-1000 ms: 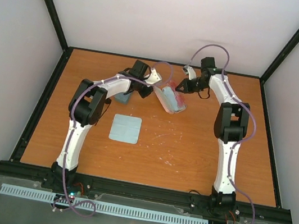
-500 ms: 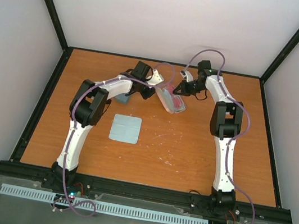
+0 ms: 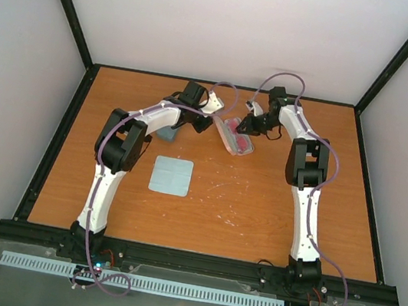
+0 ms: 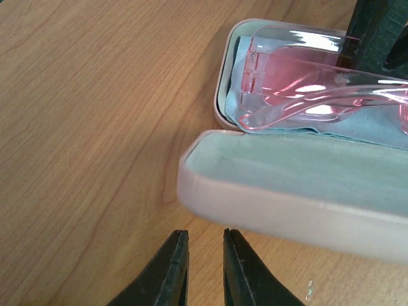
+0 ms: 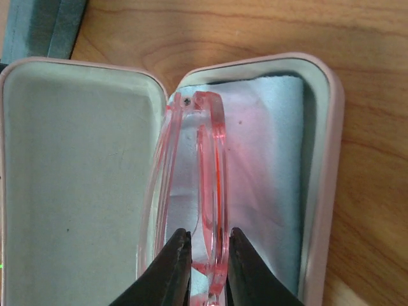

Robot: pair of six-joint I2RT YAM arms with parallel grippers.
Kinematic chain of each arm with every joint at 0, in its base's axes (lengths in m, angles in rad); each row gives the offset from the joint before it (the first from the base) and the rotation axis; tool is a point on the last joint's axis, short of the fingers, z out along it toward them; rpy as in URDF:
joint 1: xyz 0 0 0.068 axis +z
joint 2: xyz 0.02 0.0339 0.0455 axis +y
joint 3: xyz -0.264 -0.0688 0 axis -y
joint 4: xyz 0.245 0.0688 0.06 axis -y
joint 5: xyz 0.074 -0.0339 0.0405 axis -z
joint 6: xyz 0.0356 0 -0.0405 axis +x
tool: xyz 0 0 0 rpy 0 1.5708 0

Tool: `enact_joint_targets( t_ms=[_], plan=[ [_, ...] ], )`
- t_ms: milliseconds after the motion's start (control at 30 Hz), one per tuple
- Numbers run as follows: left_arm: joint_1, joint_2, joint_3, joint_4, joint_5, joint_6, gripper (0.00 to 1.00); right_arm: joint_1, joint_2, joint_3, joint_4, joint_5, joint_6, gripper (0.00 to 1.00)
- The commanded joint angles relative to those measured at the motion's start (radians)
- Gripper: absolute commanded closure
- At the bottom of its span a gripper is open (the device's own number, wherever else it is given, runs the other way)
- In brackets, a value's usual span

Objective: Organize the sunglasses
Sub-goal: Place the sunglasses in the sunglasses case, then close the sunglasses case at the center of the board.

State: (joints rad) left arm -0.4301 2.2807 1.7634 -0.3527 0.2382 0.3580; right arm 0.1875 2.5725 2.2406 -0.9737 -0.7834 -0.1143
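From above, the left hand and the right hand meet over an open pink case at the far middle of the desk. The pink sunglasses show as a red patch inside the case, just below the right hand. A blue-grey case lies behind the left hand, and a square light-blue cloth lies nearer the arm bases. A second ago the right hand stood in almost the same place over the case, which looks narrower now. The left wrist view shows that hand's fingers nearly together and empty, low over the desk, with the raised lid just ahead and the glasses beyond it. In the right wrist view the fingers pinch the pink frame, which rests on a folded cloth in the tray; the lid lies open to this hand's left. This pair seems almost stowed, with release and closing left. The black pair shows in no view.
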Motion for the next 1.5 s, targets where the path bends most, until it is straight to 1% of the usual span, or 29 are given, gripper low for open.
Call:
enact_joint_targets(
  t_ms=[0,233,400,633,867,933,1033,1133,1200,1333,1467],
  plan=[
    [-0.002,-0.008,0.051,-0.004,0.019,-0.019,0.82,-0.002,0.023,0.02,-0.031,0.031,-0.003,0.79],
    [-0.002,0.006,0.071,-0.01,0.032,-0.026,0.82,-0.02,-0.007,0.018,-0.041,0.066,-0.009,0.68],
    [-0.003,0.008,0.085,-0.014,0.034,-0.03,0.82,-0.025,-0.025,0.016,-0.059,0.095,-0.022,0.67],
    [-0.005,-0.012,0.05,-0.008,0.027,-0.026,0.82,-0.039,-0.075,0.019,-0.031,0.128,-0.009,0.64],
    [-0.004,-0.023,0.039,-0.011,0.019,-0.028,0.82,-0.063,-0.107,0.023,-0.005,0.107,0.016,0.62],
    [-0.005,-0.025,0.038,-0.012,0.016,-0.028,0.82,-0.066,-0.109,0.024,-0.003,0.107,0.018,0.64],
    [-0.004,-0.036,0.025,-0.013,0.012,-0.027,0.82,-0.069,-0.109,0.018,-0.002,0.124,0.022,0.76],
    [-0.004,-0.049,0.006,-0.013,0.017,-0.035,0.82,-0.071,-0.106,-0.004,0.01,0.201,0.039,0.85],
    [-0.007,-0.055,-0.008,-0.017,0.021,-0.045,0.82,-0.071,-0.089,-0.004,0.004,0.225,0.043,0.89],
    [-0.024,-0.07,-0.04,-0.015,0.037,-0.06,0.82,-0.067,-0.055,-0.02,-0.004,0.215,0.046,0.93],
    [-0.062,-0.07,-0.033,-0.02,0.065,-0.08,0.82,-0.059,-0.054,-0.088,0.027,0.22,0.05,0.94]
  ],
)
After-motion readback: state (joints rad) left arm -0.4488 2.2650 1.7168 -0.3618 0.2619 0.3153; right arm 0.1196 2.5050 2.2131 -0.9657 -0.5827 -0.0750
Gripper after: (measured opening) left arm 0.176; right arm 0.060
